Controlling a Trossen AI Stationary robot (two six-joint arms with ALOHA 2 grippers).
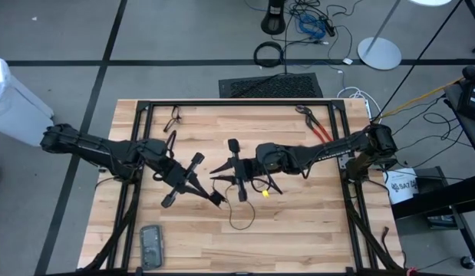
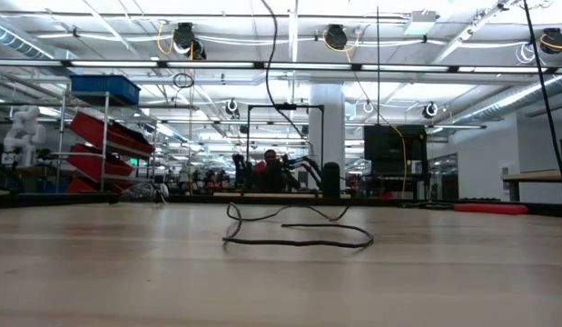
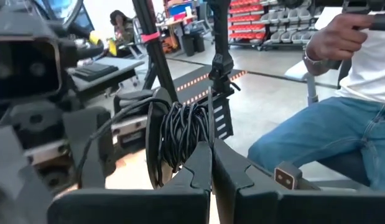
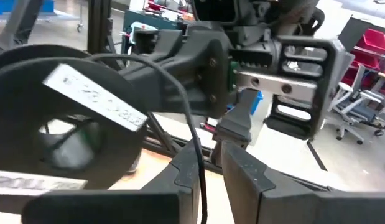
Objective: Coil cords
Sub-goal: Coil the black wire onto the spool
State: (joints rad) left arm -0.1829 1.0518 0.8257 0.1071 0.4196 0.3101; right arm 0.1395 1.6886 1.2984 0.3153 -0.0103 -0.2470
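Note:
The thin black cord shows partly wound into a bundle [image 3: 180,134] just past my left gripper's [image 3: 211,163] shut fingers; its pale end piece [image 3: 285,177] sticks out beside them. The rest of the cord lies slack in a loop on the wooden table [image 1: 241,218], which also shows in the low view [image 2: 299,240]. My left gripper [image 1: 219,198] and my right gripper [image 1: 214,172] are close together over the table's middle. A strand of the cord [image 4: 195,134] runs between my right gripper's [image 4: 208,171] nearly shut fingers. My left gripper holds the wound bundle of several cord strands [image 3: 183,152] at its fingertips. The bundle stands up past the fingers, clear of the table. The exact place of contact is hidden by the fingers. My right gripper has one strand of the cord [image 4: 198,165] between its two fingers; the strand runs along the gap and on toward the left arm.
Red-handled pliers [image 1: 318,126] lie at the table's far right. A dark flat device [image 1: 150,245] lies near the front left edge. A small yellow piece [image 1: 265,193] lies by the right gripper. A seated person [image 3: 341,112] is beyond the table.

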